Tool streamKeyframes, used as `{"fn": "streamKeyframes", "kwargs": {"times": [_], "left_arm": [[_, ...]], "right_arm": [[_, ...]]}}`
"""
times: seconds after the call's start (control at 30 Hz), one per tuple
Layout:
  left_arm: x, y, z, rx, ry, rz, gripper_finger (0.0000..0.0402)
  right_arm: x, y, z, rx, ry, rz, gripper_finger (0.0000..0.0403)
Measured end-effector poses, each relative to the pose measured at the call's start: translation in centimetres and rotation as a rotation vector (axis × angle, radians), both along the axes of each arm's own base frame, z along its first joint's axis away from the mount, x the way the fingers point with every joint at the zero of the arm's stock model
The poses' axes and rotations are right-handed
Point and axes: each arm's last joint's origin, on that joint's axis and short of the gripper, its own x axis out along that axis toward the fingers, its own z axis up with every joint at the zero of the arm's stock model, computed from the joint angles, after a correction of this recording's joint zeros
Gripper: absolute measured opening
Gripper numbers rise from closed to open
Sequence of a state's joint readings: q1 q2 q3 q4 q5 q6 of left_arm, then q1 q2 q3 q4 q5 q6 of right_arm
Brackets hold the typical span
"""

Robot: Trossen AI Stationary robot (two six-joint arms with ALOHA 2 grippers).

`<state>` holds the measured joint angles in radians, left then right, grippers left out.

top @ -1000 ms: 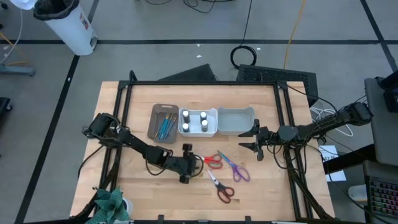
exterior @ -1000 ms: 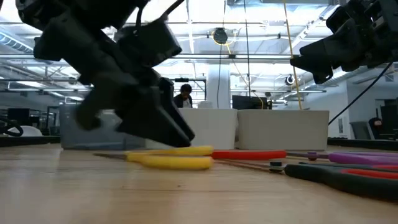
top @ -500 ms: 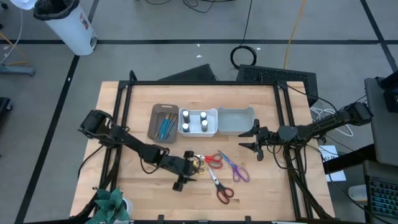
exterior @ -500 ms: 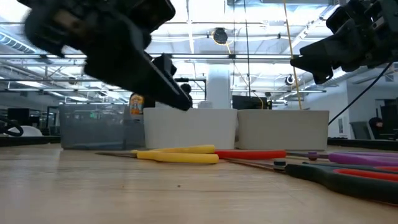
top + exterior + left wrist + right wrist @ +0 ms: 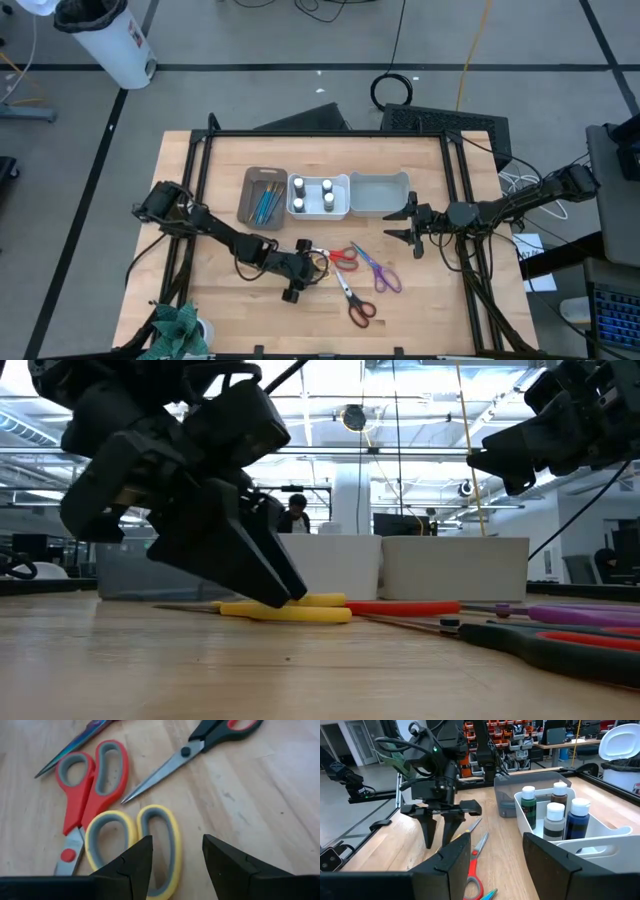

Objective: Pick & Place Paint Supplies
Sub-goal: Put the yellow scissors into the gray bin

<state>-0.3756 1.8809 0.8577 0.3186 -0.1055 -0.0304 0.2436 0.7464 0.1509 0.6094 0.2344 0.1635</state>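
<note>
**A:** What lies nearest the front edge of the table?

**B:** The black-handled scissors [image 5: 354, 300] with red inner grips lie flat on the wooden table [image 5: 220, 290], closest to the front edge. Just behind them, toward the right, are the purple scissors [image 5: 378, 270], also flat.

**A:** And the left arm?

**B:** The left gripper [image 5: 306, 268] sits low over the table's middle, its two dark fingers [image 5: 134, 865] spread apart and holding nothing. In the left wrist view one loop of the yellow scissors [image 5: 150, 845] shows between the fingertips. In the low view the tips are at the yellow handle; whether they touch it I cannot tell. The red scissors [image 5: 342, 257] lie directly beside the yellow pair, handles almost touching.

**A:** What is farther back?

**B:** Three bins stand in a row, side by side. The brown bin [image 5: 249, 185] on the left holds thin teal brushes [image 5: 265, 203]. The white bin [image 5: 344, 197] in the middle holds four white-capped bottles [image 5: 298, 184], all upright. The grey bin [image 5: 404, 183] is on the right.

**A:** Where is the right arm?

**B:** The right gripper [image 5: 408, 225] hangs above the table just to the right of the grey bin, fingers apart and empty. Beyond the table, the low view shows a person [image 5: 294, 512] far back in the room.
</note>
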Motion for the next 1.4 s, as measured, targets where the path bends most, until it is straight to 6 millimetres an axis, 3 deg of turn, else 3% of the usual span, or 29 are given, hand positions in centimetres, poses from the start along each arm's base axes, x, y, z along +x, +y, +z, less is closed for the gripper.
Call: {"fn": "streamKeyframes", "kwargs": {"times": [0.33,0.67,1.03,1.17,1.4], "left_arm": [[-0.1,0.2,-0.2,-0.062,0.052,-0.001,0.0182],[0.0,0.2,-2.5,-0.100,0.122,0.062,0.0181],[-0.3,0.4,-2.7,-0.166,0.202,0.096,0.0180],[-0.3,0.4,-2.8,-0.174,0.209,0.117,0.0152],[-0.3,0.6,-2.9,-0.184,0.211,0.150,0.0051]], "right_arm": [[0.0,0.0,0.0,0.000,0.000,0.001,0.0171],[0.0,0.0,0.0,0.000,-0.001,0.001,0.0171],[0.0,0.0,0.0,0.000,0.000,0.001,0.0171],[0.0,0.0,0.0,0.000,0.000,0.000,0.0171],[0.0,0.0,0.0,0.000,0.000,0.001,0.0171]]}}
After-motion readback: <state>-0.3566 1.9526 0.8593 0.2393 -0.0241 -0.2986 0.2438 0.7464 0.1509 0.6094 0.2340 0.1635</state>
